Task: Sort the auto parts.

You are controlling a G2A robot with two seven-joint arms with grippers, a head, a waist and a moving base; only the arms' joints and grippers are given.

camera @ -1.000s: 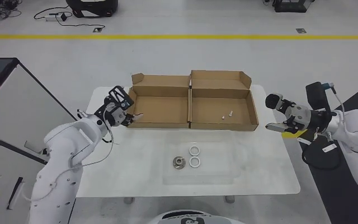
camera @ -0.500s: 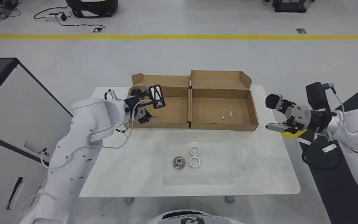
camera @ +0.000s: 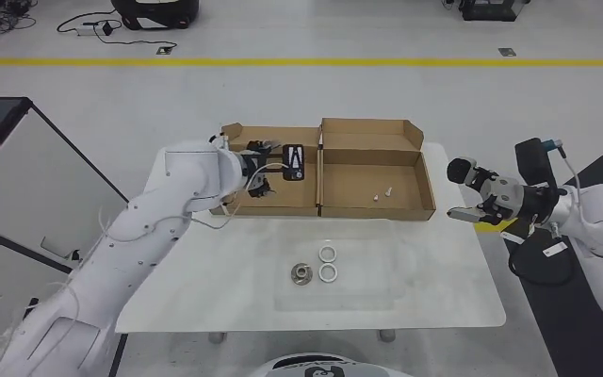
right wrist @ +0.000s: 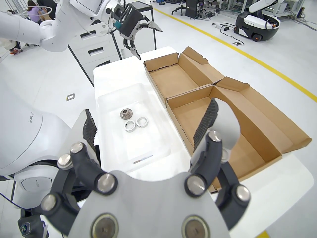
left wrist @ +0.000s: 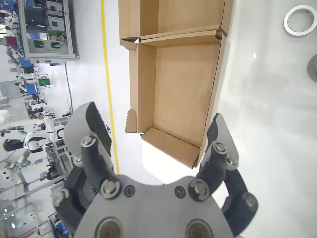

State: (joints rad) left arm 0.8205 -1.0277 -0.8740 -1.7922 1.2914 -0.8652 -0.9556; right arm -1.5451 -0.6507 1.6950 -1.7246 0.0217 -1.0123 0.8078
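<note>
Since a second ago, the left hand (right wrist: 151, 44) has swung from the 9 o'clock edge of the white table (camera: 452, 273) to a spot above the left brown cardboard box (camera: 297, 199). The right hand (right wrist: 151, 109) has not moved. It hangs just past the table's 3 o'clock edge, maybe to keep out of the way. Both hands are spread wide and carry nothing.

The parts left to sort lie close together in the clear flat plastic tray (camera: 372, 286) at 6 o'clock, likely so they are easy to reach. A grey metal hub with a wide round foot (camera: 301, 273) sits at 9 o'clock of a shiny silver metal ring (camera: 328, 273). A second silver ring (camera: 328, 254) lies just beside that ring, at its 12 o'clock.

The hub stands on its foot with its short neck pointing straight up. Both rings lie flat, holes up. All three are round, so none has a long side.

The boxes sit side by side at 12 o'clock, lids folded back, I think so parts can drop straight in. Their long sides run from 9 to 3. The right brown cardboard box (camera: 353, 184) holds two tiny white bits (camera: 382, 194), too small to tell how they point.
</note>
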